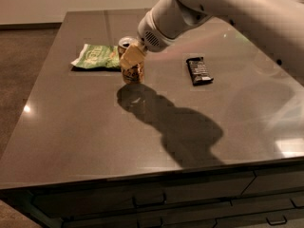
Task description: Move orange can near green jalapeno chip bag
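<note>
In your one camera view, the white arm [199, 8] reaches in from the upper right of the frame. Your gripper [132, 61] is in the upper middle, squeezed tight on the orange can [126, 43]. The can stands upright, and a tan finger covers its front. The green jalapeno chip bag [96, 57] lies flat just left of the can, very near it. A black candy bar [198, 71] lies to the right, well apart. The dark shiny table [71, 141] shows the arm's shadow below the can.
</note>
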Tool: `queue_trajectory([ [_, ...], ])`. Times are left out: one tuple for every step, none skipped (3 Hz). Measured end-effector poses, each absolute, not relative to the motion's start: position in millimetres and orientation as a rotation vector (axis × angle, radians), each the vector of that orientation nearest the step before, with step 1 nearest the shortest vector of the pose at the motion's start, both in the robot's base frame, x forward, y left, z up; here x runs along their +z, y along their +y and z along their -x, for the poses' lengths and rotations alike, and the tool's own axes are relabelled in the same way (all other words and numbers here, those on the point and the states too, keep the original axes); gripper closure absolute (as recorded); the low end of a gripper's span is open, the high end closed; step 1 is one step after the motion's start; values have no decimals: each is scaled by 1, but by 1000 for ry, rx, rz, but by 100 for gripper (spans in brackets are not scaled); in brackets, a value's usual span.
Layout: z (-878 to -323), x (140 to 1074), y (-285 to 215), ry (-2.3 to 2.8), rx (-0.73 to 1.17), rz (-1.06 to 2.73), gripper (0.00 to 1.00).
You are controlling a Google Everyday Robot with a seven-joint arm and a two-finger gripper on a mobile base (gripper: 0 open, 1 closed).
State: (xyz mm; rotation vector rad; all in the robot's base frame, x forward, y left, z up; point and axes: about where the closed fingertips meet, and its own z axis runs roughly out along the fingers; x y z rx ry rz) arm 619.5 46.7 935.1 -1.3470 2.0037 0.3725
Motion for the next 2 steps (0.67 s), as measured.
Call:
queue_trajectory([
  [-630,925,50,2010,385,1343,100],
  [-639,918,53,2012,412,1338,100],
])
